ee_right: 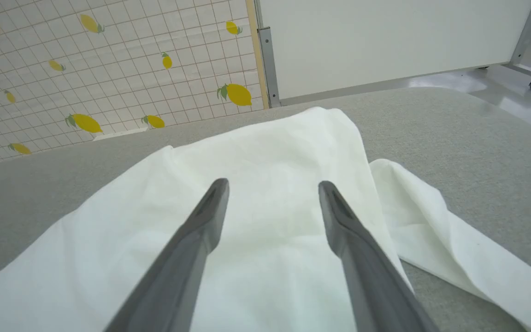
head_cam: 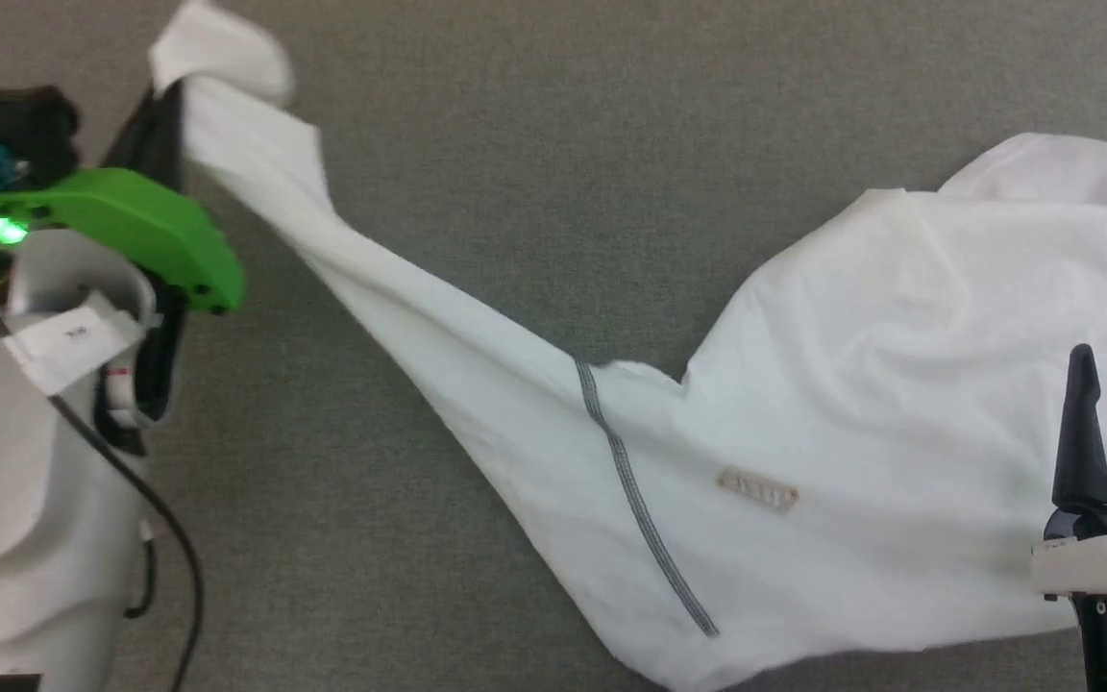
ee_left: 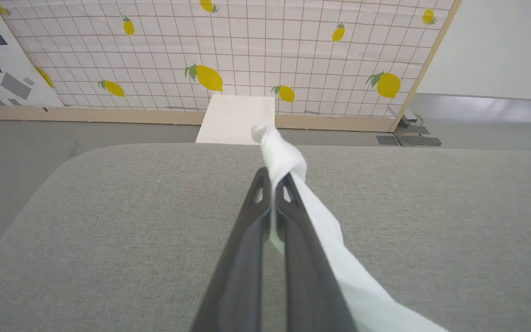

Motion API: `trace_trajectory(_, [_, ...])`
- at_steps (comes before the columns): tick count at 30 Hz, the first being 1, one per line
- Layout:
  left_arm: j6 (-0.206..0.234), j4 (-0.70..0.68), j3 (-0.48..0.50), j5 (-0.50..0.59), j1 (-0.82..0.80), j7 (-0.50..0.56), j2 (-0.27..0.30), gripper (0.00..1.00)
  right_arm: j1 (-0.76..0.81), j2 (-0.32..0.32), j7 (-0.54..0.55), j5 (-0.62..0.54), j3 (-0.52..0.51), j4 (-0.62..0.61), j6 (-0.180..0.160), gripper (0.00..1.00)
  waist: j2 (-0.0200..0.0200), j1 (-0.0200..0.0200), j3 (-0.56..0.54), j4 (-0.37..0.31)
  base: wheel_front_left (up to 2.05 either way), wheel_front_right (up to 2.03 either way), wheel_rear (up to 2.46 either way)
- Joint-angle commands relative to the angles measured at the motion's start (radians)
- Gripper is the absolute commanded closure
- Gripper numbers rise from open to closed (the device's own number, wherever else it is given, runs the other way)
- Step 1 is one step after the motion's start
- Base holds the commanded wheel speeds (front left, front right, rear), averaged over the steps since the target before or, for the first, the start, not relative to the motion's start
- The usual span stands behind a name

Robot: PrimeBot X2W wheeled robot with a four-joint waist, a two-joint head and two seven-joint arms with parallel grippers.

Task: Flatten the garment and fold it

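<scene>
One end of the garment (head_cam: 851, 384) is clenched in the left hand (ee_left: 272, 177), while the right hand (ee_right: 273, 184) hangs released above it.

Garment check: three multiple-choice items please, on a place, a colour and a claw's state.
1. In the head view, the patch on the garment lies: A) right of the stitched seam B) left of it C) on the lifted corner.
2. The seam's stitching is: A) red B) dark grey C) yellow.
3. The left claw is: A) open B) shut on nothing C) shut on the garment.
Answers: 1 A, the patch sits to the seam's right; 2 B, a grey line on white; 3 C, cloth is pinched in its grip.
</scene>
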Motion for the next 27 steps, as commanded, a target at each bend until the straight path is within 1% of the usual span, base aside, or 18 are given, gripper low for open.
trace_trajectory(1, [0.03, 0.021, 0.016, 0.02, -0.005, -0.001, 0.02, 1.0, -0.021, 0.0, -0.007, -0.004, -0.004, 0.0, -0.002, 0.0, 0.0, -0.0001, 0.034, -0.018, 0.0, 0.0, 0.0])
trace_trajectory(4, [0.113, 0.082, 0.052, 0.066, 0.017, 0.018, 0.063, 1.0, -0.032, 0.0, -0.013, -0.007, -0.011, 0.007, -0.002, 0.0, 0.0, -0.0001, 0.049, -0.025, 0.0, 0.0, 0.0])
trace_trajectory(6, [0.144, 0.105, 0.07, 0.063, 0.038, 0.033, 0.065, 1.0, -0.034, 0.0, -0.014, -0.009, -0.013, 0.011, -0.002, 0.0, 0.0, -0.0001, 0.054, -0.023, 0.0, 0.0, 0.0])
trace_trajectory(7, [0.15, 0.112, 0.069, 0.059, 0.053, 0.047, 0.062, 1.0, -0.032, 0.0, -0.013, -0.01, -0.014, 0.012, -0.002, 0.0, 0.0, -0.0001, 0.056, -0.02, 0.0, 0.0, 0.0])
trace_trajectory(9, [0.154, 0.111, 0.071, 0.053, 0.073, 0.034, 0.054, 1.0, -0.031, 0.0, -0.01, -0.012, -0.013, 0.014, -0.002, 0.0, 0.0, -0.0001, 0.056, -0.011, 0.0, 0.0, 0.0])
trace_trajectory(13, [0.153, 0.123, 0.077, 0.047, 0.087, -0.028, 0.037, 1.0, -0.033, 0.0, -0.002, -0.022, -0.005, 0.011, -0.002, 0.0, 0.0, -0.0001, 0.041, 0.011, 0.0, 0.0, 0.0])
trace_trajectory(14, [0.15, 0.132, 0.08, 0.034, 0.087, -0.038, 0.024, 0.97, -0.034, 0.0, 0.001, -0.027, -0.005, 0.012, -0.002, 0.0, 0.0, -0.0001, 0.032, 0.017, 0.0, 0.0, 0.0])
trace_trajectory(15, [0.145, 0.137, 0.082, 0.024, 0.087, -0.046, 0.016, 0.71, -0.035, 0.0, 0.003, -0.031, -0.005, 0.013, -0.002, 0.0, 0.0, -0.0001, 0.025, 0.022, 0.0, 0.0, 0.0])
trace_trajectory(16, [0.136, 0.141, 0.079, 0.018, 0.087, -0.055, 0.011, 0.0, -0.034, 0.0, 0.007, -0.035, -0.004, 0.009, -0.002, 0.0, 0.0, -0.0001, 0.015, 0.026, 0.0, 0.0, 0.0])
trace_trajectory(18, [0.118, 0.132, 0.088, -0.01, 0.086, -0.081, -0.009, 0.0, -0.029, 0.0, 0.016, -0.042, -0.004, 0.003, -0.002, 0.0, 0.0, -0.0001, -0.008, 0.033, 0.0, 0.0, 0.0])
trace_trajectory(21, [0.092, 0.073, 0.102, -0.031, 0.099, -0.157, -0.025, 0.0, -0.016, 0.0, 0.029, -0.048, -0.003, -0.008, -0.002, 0.0, 0.0, -0.0001, -0.04, 0.037, 0.0, 0.0, 0.0])
trace_trajectory(23, [0.071, -0.014, 0.096, -0.03, 0.134, -0.229, -0.04, 0.0, -0.005, 0.0, 0.034, -0.049, -0.004, -0.008, -0.002, 0.0, 0.0, -0.0001, -0.064, 0.039, 0.0, 0.0, 0.0])
trace_trajectory(27, [0.054, -0.197, 0.073, -0.014, 0.264, -0.377, -0.091, 0.0, 0.019, 0.0, 0.037, -0.044, -0.001, -0.008, -0.002, 0.0, 0.0, -0.0001, -0.094, 0.04, 0.0, 0.0, 0.0])
